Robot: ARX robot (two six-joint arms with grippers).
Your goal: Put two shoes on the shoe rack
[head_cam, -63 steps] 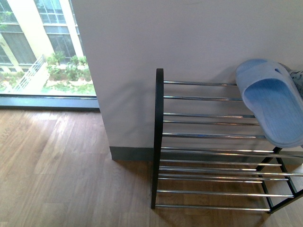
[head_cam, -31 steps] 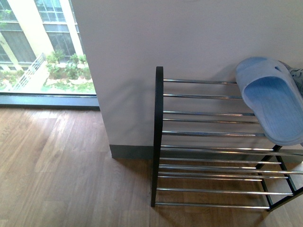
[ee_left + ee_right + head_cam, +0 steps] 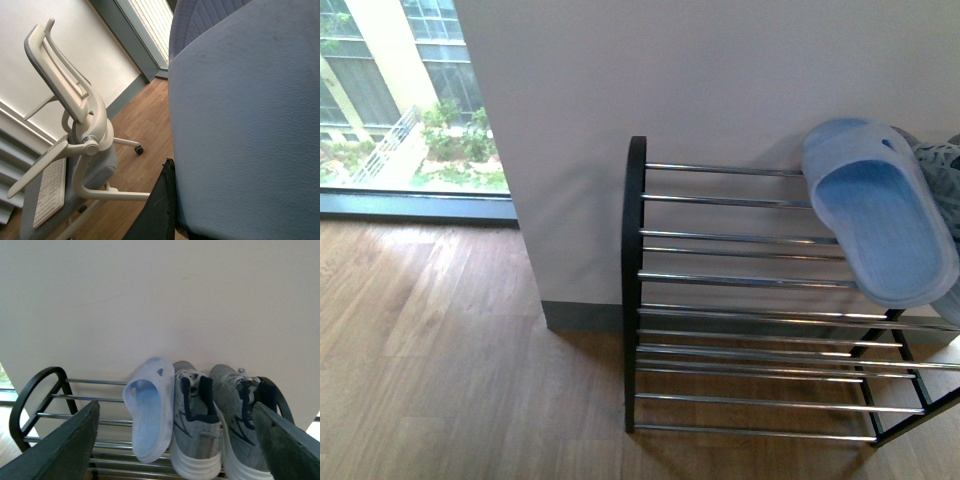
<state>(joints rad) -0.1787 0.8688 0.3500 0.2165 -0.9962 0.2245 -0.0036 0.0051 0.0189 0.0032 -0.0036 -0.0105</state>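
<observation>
Shifted leftward in the front view since a moment before, the shoe rack stood against the white wall with one pale blue slide on its top rods. Beside it sat two grey sneakers, touching it. The right end effector was spread wide before the rack. The left end effector pinched the second pale blue slide, an office chair beyond.

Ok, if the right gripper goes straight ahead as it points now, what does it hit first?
Probably the grey sneaker on the shoe rack, beside the blue slide; it sits about midway between the open right gripper's fingers. Depth is unclear.
</observation>
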